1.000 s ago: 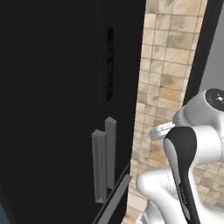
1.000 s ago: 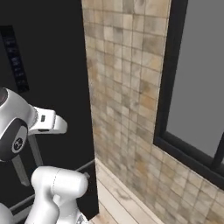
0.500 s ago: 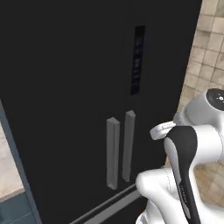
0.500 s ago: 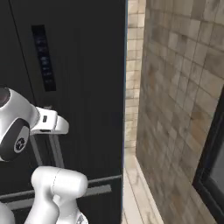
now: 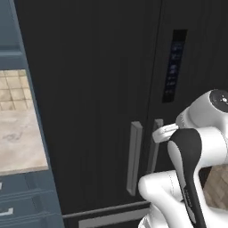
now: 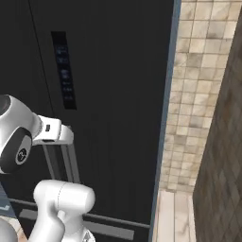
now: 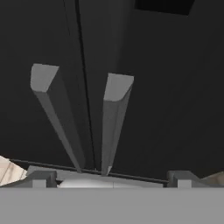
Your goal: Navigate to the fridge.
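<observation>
Facing the tall matte-black double-door fridge [image 5: 98, 89] head on, the base cameras show its doors across most of both views. Left base view, left to right: a blue-grey cabinet side panel [image 5: 31, 111] with drawer fronts below, a beige stone-look worktop [image 5: 20, 133] with tiled wall behind it, then the fridge's left door, the centre seam with two vertical grey bar handles [image 5: 134, 158], and a narrow dark panel with bluish icons [image 5: 173, 67] high on the right door. The white arm with dark joints [image 5: 191, 178] stands in front of the right door and covers part of the right handle.

Right base view: same icon panel at upper left, arm at lower left in front of the handles, the fridge's right edge, then a beige tiled wall [image 6: 189, 94] and a darker tiled wall at far right; pale wood floor [image 6: 175, 215] below.

Hand view: both handles lie straight ahead of the jaws [image 7: 111, 177], one either side of the seam, apart from the tips. Tips stand wide, nothing between them.
</observation>
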Controlling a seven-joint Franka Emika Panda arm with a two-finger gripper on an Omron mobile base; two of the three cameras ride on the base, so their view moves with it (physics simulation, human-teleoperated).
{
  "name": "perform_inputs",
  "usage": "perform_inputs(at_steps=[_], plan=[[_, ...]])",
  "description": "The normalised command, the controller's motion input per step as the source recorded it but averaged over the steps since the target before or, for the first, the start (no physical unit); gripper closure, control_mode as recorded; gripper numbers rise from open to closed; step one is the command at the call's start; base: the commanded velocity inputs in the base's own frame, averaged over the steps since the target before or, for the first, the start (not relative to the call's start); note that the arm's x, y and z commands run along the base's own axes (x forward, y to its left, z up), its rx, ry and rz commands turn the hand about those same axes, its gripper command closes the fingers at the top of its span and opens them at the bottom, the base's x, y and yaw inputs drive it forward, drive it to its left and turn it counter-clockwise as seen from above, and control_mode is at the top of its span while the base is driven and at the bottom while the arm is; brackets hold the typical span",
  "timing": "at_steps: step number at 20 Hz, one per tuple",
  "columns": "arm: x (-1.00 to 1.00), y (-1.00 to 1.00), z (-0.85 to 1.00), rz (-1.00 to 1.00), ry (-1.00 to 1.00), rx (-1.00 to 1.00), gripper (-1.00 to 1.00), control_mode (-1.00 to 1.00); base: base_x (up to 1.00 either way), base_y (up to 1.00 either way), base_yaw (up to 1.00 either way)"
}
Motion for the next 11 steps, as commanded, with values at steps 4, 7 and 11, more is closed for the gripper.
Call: perform_inputs(at_steps=[4,7,11], plan=[[0.00,0.00,0.00,0.00,0.00,0.00,-1.00,1.00,1.00,-0.75,0.36],[0.00,0.00,0.00,0.00,0.00,0.00,-1.00,1.00,1.00,-0.18,0.12],[0.00,0.00,0.00,0.00,0.00,0.00,-1.00,1.00,0.99,0.45,-0.43]])
